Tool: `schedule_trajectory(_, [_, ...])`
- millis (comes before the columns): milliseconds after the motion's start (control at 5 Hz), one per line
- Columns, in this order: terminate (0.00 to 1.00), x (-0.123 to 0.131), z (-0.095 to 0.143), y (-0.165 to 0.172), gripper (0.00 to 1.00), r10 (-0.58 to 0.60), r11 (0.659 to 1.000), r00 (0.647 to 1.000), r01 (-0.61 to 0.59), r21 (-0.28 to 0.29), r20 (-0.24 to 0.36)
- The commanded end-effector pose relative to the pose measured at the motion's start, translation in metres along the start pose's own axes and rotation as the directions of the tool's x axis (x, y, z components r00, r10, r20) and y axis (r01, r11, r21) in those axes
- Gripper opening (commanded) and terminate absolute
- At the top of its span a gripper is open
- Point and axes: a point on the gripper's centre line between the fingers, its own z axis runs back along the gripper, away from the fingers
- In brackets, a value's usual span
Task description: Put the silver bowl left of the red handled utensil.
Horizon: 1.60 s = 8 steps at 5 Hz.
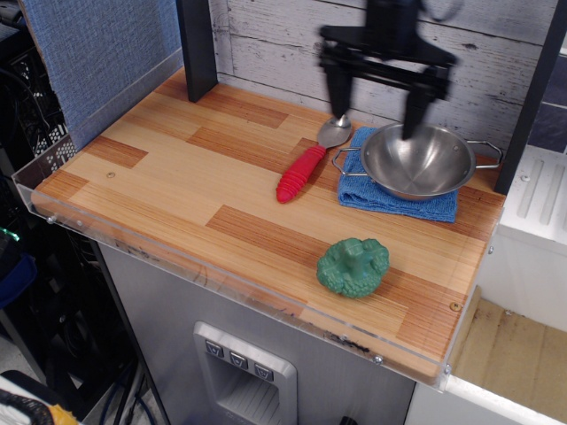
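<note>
The single overhead view shows the wooden desk (177,177) with the silver bowl (416,161) sitting at its far right on a folded blue cloth (390,202), one wire loop handle reaching left over the cloth and the other sticking out to the right. Just beside the bowl on its left lies the red handled utensil (308,164), its metal spoon end pointing toward the back wall and near the cloth's corner, its ribbed red handle angled down toward the front left. The claw (376,104), slightly blurred, hangs above the back of the desk with its two dark fingers wide apart and nothing between them; one finger (338,93) stands over the spoon end, the other over the bowl's far rim. A green broccoli toy (353,266) rests nearer the front edge, well apart from the bowl and the utensil
</note>
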Motion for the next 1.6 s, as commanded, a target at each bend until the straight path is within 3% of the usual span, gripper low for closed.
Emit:
schedule_trajectory(0, [0.00, 0.011, 0.004, -0.038, 1.00, -0.120, 0.992, 0.991, 0.121, -0.026, 0.055])
schedule_trajectory(600, [0.00, 0.009, -0.027, -0.054, 1.00, -0.144, 0.987, 0.989, 0.141, -0.078, -0.039])
schedule_trajectory(1400, [0.00, 0.005, -0.052, -0.069, 1.00, -0.155, 0.985, 0.983, 0.146, -0.089, -0.096])
